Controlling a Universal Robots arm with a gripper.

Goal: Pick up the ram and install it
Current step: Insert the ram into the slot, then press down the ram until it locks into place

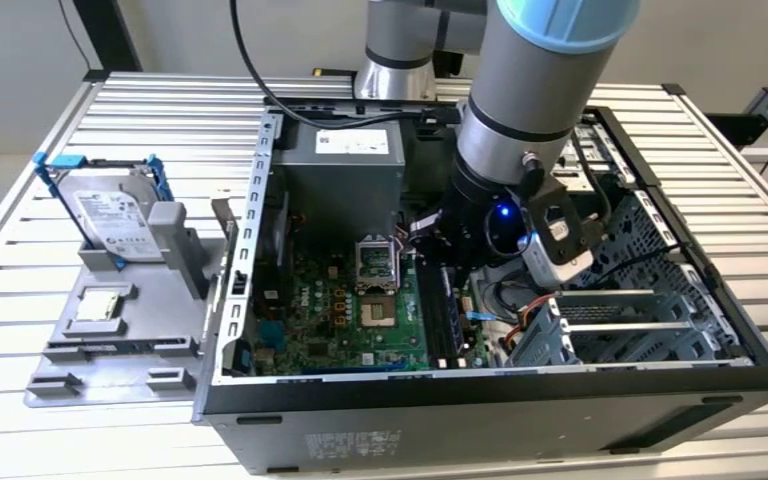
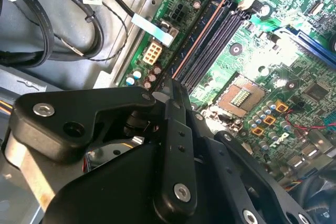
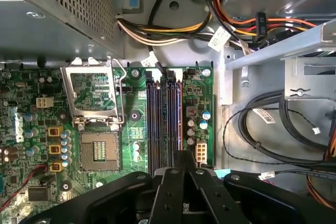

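Observation:
The ram (image 1: pixel 439 318) is a long thin dark stick standing on edge along the memory slot nearest the cable side of the motherboard (image 1: pixel 317 320), inside the open computer case. In both wrist views I see it edge-on as a narrow dark line (image 2: pixel 198 39) (image 3: pixel 181 114) running out from the fingertips over the slots. My gripper (image 1: pixel 435 262) (image 2: pixel 170 85) (image 3: pixel 182 155) reaches down into the case, its black fingers (image 3: pixel 173 182) pressed together on the ram's middle. How deep the stick sits in the slot is hidden.
The processor socket (image 3: pixel 97 153) with its raised metal frame lies beside the slots. Bundled cables (image 3: pixel 262 129) and the drive cage (image 1: pixel 638 290) crowd the other side. The power supply (image 1: pixel 337 170) stands behind. Outside the case, a grey tray (image 1: pixel 144 350) carries a hard drive (image 1: pixel 111 215) and a small chip (image 1: pixel 100 305).

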